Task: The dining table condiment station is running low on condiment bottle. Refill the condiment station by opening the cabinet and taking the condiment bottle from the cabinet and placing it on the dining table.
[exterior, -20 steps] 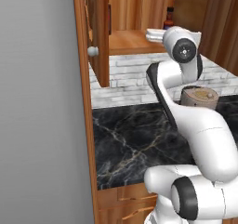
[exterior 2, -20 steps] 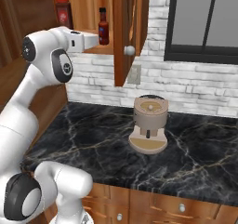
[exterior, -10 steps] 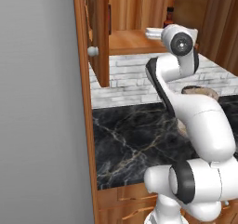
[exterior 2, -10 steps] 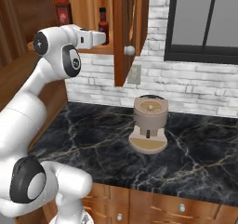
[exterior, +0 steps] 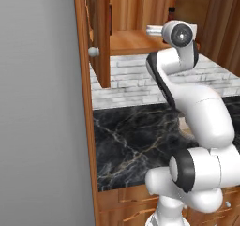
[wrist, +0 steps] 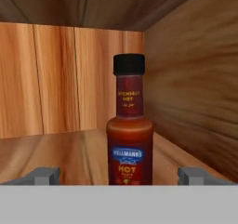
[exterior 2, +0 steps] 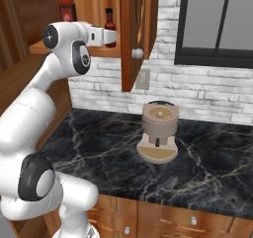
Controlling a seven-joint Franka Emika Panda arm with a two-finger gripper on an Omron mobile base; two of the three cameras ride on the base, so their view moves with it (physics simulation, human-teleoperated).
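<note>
Behind the arm, from the left base view: cabinet (exterior: 101, 37) open, one door swung out toward the camera with a round silver knob (exterior: 93, 51) on its edge. White arm reaching up and into the cabinet opening, wrist level with the wooden shelf (exterior: 129, 40). Black veined tabletop (exterior: 131, 145) below, white brick wall behind it. Grey wall panel along the left side.

From the right base view: same arm raised, hand end pushed into the cabinet at shelf height, just in front of the bottle (exterior 2: 109, 20), a slim one with a black cap and red neck standing upright on the shelf. Red-lidded jar (exterior 2: 66, 10) further left on the same shelf, apart from the bottle. Open door hanging to the right of the bottle, knob facing out. Brown coffee machine (exterior 2: 159, 132) on the tabletop under a dark window (exterior 2: 217, 24), well apart from the arm. Drawers with small knobs beneath the tabletop.

Along the hand view: bottle upright on the shelf near the back right corner of the cabinet, blue label low on its body, dark red-brown contents. Claw (wrist: 120, 175) wide open, grey fingertips (wrist: 44, 175) showing at either side of the bottle with clear gaps, touching nothing. Bottle centred between the tips, slightly beyond them. Wood back wall and side wall close behind and beside it.
</note>
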